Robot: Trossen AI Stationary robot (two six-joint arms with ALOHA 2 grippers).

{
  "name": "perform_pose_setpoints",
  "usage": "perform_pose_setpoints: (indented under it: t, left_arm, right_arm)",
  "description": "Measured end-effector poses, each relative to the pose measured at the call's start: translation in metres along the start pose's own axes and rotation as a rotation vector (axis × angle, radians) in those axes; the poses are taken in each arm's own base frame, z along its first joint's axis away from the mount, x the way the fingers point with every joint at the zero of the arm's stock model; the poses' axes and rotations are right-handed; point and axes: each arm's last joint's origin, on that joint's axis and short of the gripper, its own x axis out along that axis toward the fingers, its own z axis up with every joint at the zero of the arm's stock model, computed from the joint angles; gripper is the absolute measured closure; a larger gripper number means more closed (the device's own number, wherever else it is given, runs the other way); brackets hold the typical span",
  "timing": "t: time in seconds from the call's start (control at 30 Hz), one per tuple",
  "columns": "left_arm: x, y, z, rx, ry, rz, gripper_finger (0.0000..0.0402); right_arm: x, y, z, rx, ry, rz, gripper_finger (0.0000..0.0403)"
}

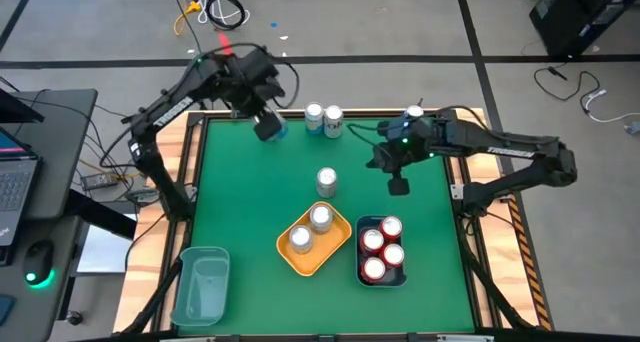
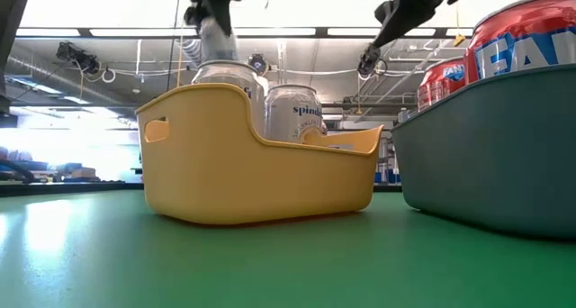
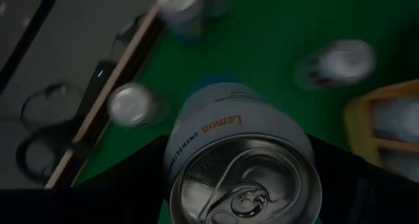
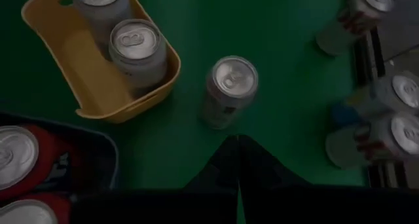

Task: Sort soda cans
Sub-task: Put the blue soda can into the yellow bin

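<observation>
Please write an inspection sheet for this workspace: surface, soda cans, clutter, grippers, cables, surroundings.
Surface: green table, wooden edge.
Job's things: two silver cans in the yellow bin; four red cans in the dark bin; one loose can mid-table; three cans at the far edge.
Clutter: teal bin, no cans in it.
Grippers: left gripper around a Lemon can at the far edge; right gripper shut, holding nothing, right of the loose can.
Cables: several on the floor.
Surroundings: laptop on a side desk.
</observation>
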Motion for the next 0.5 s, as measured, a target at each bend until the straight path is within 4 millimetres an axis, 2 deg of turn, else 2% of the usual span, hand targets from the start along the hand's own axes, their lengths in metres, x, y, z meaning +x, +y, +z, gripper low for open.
perform_pose_setpoints:
  t: [0.2,0.5]
  left_arm:
    - [-0.009,-0.068,-0.004,0.169,-0.058,-0.103,0.0107]
    - [-0.009,-0.155,-0.016,0.39,-0.135,-0.252,0.0107]
  right_arm:
    - [-0.014,-0.003,-0.006,0.067,-0.005,-0.021,0.0403]
    - [-0.017,-0.009,-0.009,0.101,0.003,-0.04,0.0403]
